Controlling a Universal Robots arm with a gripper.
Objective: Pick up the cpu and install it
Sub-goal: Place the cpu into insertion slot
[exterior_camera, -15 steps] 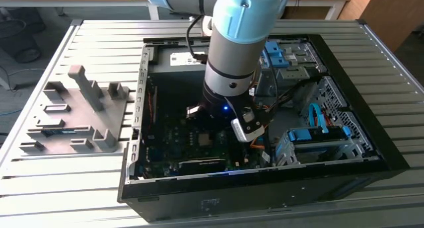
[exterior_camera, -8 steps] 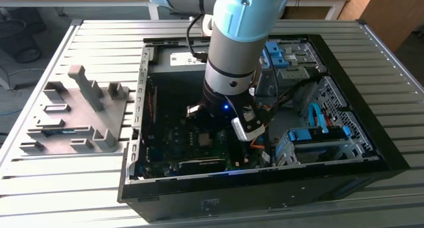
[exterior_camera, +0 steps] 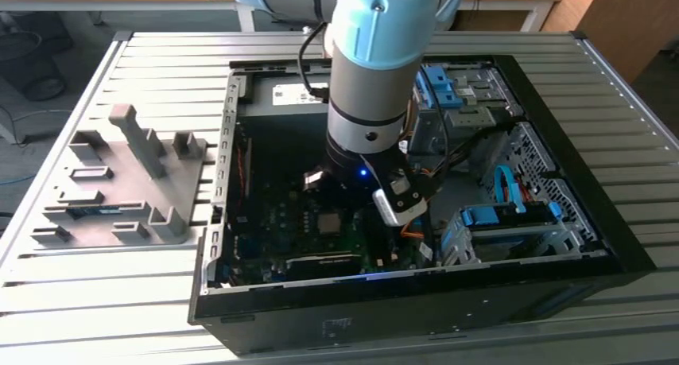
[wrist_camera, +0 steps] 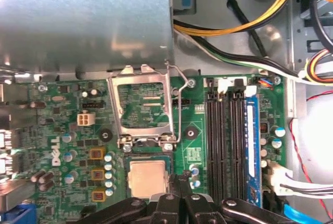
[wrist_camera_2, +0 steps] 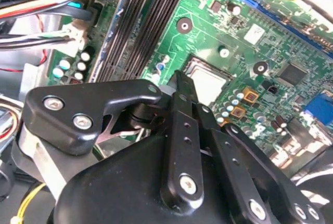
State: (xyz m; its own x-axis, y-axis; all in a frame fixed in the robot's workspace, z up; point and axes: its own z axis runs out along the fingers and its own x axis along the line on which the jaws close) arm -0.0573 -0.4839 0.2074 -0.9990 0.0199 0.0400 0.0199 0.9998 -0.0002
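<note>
Seemingly the cpu [exterior_camera: 331, 220] already sits in its socket at the exterior view's centre, cover [wrist_camera: 141, 104] not yet latched, gripper [wrist_camera: 179, 183] pressed together, empty, just beside it.

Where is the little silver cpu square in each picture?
Exterior view: the cpu is the small grey square on the green motherboard, just beside the arm's lower end.
First wrist view: the cpu sits in its socket, between the open metal lid and the hand.
Second wrist view: the cpu lies just past the hand, partly hidden by it.
Shared landmark: the green motherboard.
</note>
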